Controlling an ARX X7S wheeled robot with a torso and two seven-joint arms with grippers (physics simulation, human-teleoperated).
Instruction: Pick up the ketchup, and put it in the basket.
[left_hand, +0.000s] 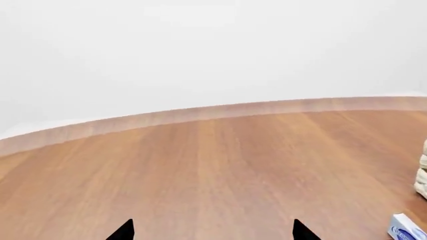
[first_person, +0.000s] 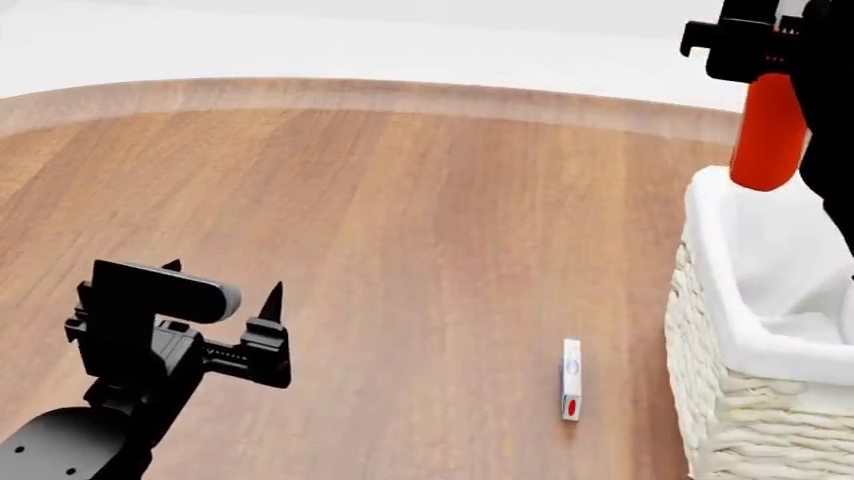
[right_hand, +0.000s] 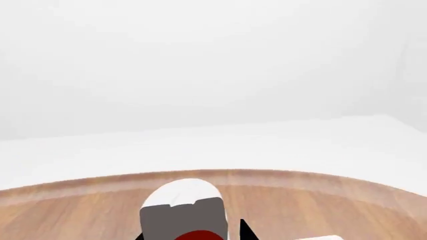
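The ketchup (first_person: 767, 130), a red-orange bottle, hangs upright in the air with my right gripper (first_person: 763, 60) shut on its upper part. Its bottom end is just over the far left corner of the basket (first_person: 727, 400), a cream wicker box with a white liner at the right edge. In the right wrist view the ketchup's cap (right_hand: 183, 210) fills the space between the black fingertips (right_hand: 247, 231). My left gripper (first_person: 224, 285) stands open and holds nothing at the lower left, well apart from the basket; its fingertips (left_hand: 123, 231) show over bare wood.
A small white-and-red flat box (first_person: 571, 378) lies on the wooden floor just left of the basket, also seen as a box (left_hand: 405, 229) beside the basket's wicker edge (left_hand: 422, 175). A curved pale skirting and white wall (first_person: 400, 40) bound the floor at the back.
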